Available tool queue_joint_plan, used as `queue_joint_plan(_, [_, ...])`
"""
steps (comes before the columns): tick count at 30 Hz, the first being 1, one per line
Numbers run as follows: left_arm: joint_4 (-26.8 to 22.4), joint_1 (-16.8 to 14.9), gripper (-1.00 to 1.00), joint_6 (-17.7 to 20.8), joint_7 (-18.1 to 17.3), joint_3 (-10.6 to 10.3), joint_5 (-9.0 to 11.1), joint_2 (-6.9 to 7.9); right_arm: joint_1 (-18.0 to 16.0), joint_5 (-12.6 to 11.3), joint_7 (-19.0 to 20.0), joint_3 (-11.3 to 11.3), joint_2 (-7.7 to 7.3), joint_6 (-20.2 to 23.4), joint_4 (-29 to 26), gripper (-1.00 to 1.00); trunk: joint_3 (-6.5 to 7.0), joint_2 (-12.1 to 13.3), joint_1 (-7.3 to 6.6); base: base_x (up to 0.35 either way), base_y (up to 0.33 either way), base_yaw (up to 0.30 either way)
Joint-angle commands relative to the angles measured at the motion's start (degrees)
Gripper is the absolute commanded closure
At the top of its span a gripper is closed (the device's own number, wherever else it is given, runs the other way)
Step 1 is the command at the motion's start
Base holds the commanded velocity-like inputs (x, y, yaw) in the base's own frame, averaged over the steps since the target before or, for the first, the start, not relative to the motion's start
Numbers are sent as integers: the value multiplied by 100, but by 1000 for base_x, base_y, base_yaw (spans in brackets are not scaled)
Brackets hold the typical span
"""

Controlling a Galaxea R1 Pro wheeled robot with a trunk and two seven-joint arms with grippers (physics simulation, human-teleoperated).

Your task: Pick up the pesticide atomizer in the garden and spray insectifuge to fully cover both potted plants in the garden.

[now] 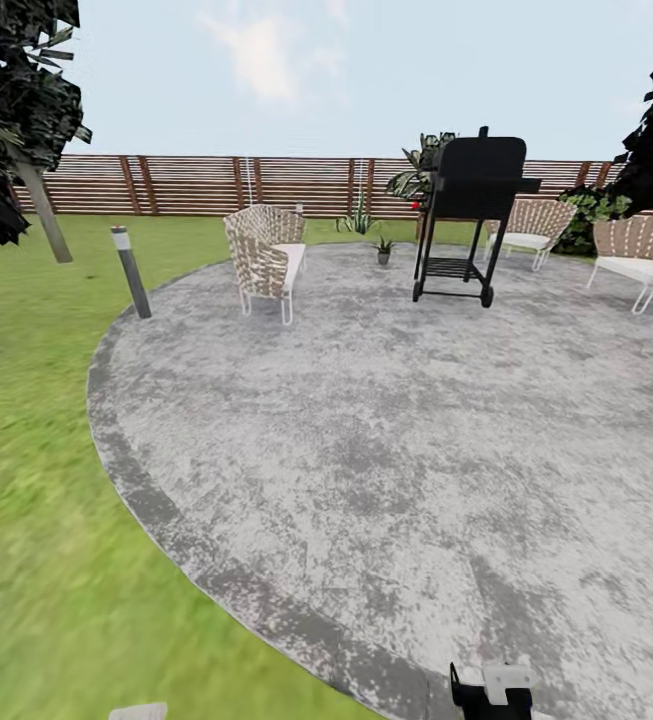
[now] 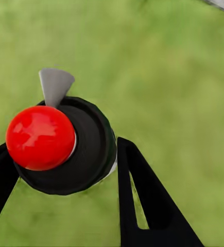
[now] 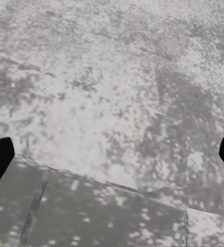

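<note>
In the left wrist view the pesticide atomizer [image 2: 88, 149] shows from above, with a black cap, a shiny red knob [image 2: 39, 136] and a grey nozzle [image 2: 55, 85]. My left gripper [image 2: 65, 172] is shut on it, black fingers [image 2: 142, 200] pressing either side, green lawn beneath. One potted plant [image 1: 383, 248], small and in a grey pot, stands at the far side of the round patio [image 1: 366, 430] in the head view. My right gripper [image 3: 112, 154] is open over the grey paving with nothing between its fingers; part of that arm [image 1: 491, 690] shows in the head view.
A black grill on wheels [image 1: 471, 215] stands right of the pot. Wicker chairs [image 1: 266, 258] ring the patio's far edge and right side [image 1: 638, 255]. A bollard light [image 1: 131, 272] marks the left rim. Lawn [image 1: 36, 450] lies left, a slatted fence [image 1: 196, 185] behind.
</note>
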Motion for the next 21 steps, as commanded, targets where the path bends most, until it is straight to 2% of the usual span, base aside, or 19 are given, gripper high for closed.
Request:
queue_joint_plan(1, [4,-3,100,-20,-6,13,26,0,-2,-36,-23,51,0,-9,-1,-100,-5,-2,2,340,0,0])
queue_joint_plan(21, [5,-3,100,-20,-6,14,26,0,-2,-36,-23,50,0,-9,-1,-100,-5,-2,2,340,0,0])
